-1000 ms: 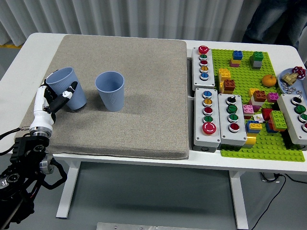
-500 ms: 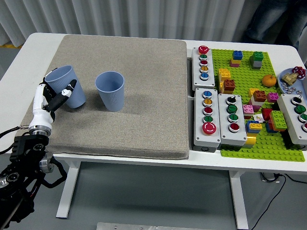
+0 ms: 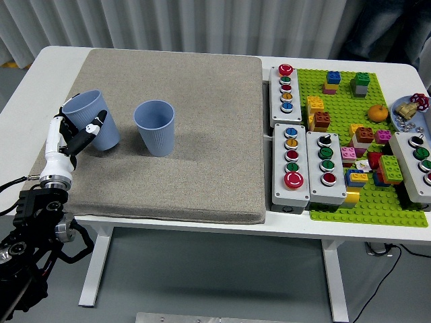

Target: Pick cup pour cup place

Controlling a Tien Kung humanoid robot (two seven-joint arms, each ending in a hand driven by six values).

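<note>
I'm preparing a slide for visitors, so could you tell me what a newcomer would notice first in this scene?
Probably the two blue cups on the grey mat: the left hand grips a tilted blue cup at the mat's left side, beside an upright blue cup. Next, the bright green brick baseplate on the right, strewn with coloured blocks, with grey button boxes alongside.

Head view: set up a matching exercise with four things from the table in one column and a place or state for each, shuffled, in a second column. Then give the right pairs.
Things
1. tilted blue cup
2. upright blue cup
3. orange fruit
4. large red button

Places or states
A. on the green baseplate, near its right side
B. standing free on the grey mat
C. on a grey control box, at its near end
D. held by the left hand, at the mat's left edge

Pairs: 1-D, 2-B, 3-A, 4-C
</note>
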